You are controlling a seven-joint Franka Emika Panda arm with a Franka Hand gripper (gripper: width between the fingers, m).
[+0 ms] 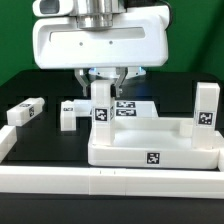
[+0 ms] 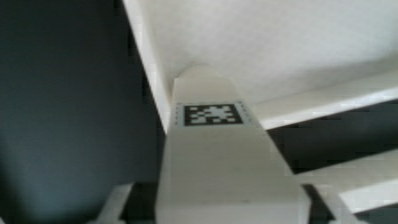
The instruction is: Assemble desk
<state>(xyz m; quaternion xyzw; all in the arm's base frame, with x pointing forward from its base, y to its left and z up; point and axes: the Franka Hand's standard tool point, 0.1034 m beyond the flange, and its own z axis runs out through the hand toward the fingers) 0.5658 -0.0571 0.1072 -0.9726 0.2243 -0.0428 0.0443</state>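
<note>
The desk's tabletop (image 1: 120,152) sat in the lower right of the exterior view, with a standing leg (image 1: 205,106) upright at its near right corner. The gripper (image 1: 103,82) pinched a held leg (image 1: 101,108) upright at the tabletop's near left corner. A near loose leg (image 1: 68,114) and a far loose leg (image 1: 25,112) lay at middle left.

An upright leg (image 1: 101,103) partly hides the marker board (image 1: 128,107).
</note>
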